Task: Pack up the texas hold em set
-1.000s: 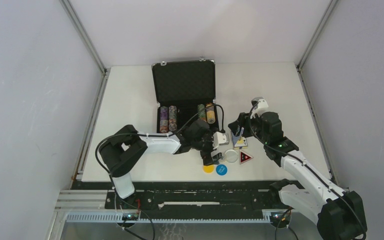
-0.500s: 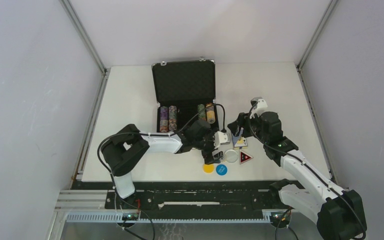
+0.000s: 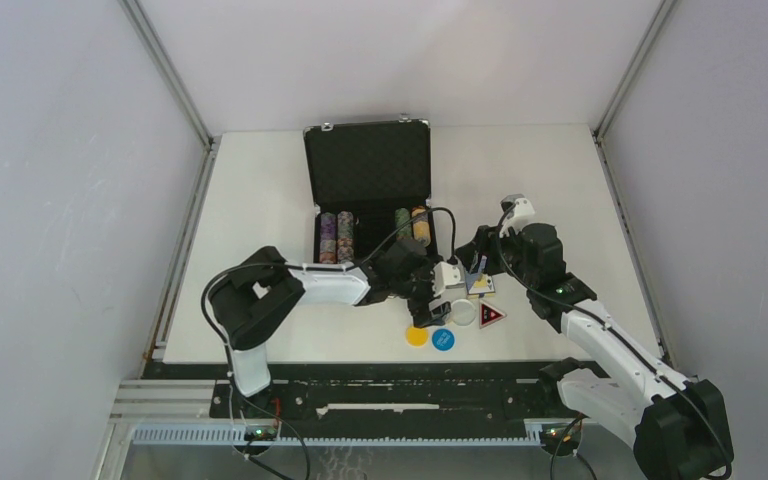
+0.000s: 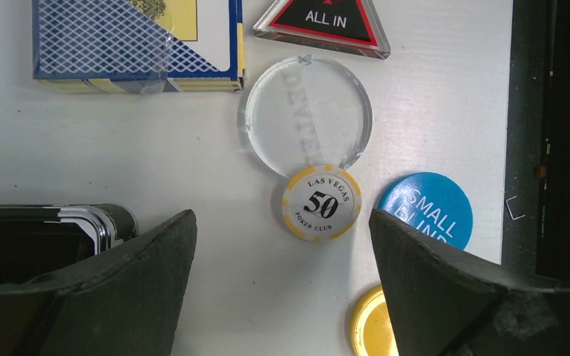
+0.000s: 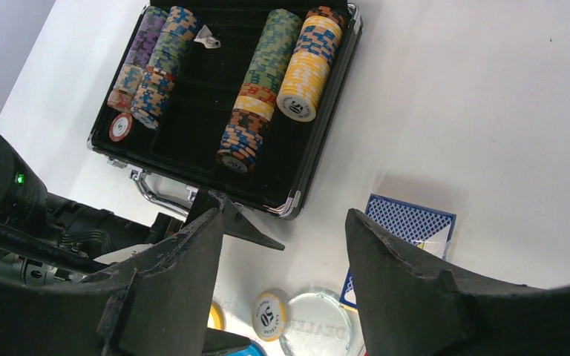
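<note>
The black briefcase (image 3: 366, 166) lies open at mid-table, with multicoloured chip stacks (image 5: 267, 74) in rows inside its base (image 5: 319, 167). In front of it on the table are the card deck (image 4: 137, 41), a red-black "ALL IN" triangle (image 4: 323, 22), a clear dealer button (image 4: 306, 113), a blue button (image 4: 427, 209) and a yellow button (image 4: 371, 326). A single yellow-and-white "50" chip (image 4: 320, 202) leans on the clear button's edge. My left gripper (image 4: 280, 222) hovers open just over this chip, holding nothing. My right gripper (image 5: 283, 215) stands open above the deck and buttons, holding nothing.
The briefcase's raised lid (image 3: 368, 160) stands upright at the back. Its metal handle (image 5: 156, 194) and silver front corner (image 5: 291, 206) are close to my left gripper. The black rail (image 4: 557, 133) runs along the table's near edge, right beside the blue button.
My left arm has shifted a little to the right and towards the case, and its jaws have narrowed slightly. My right arm has stayed still.
</note>
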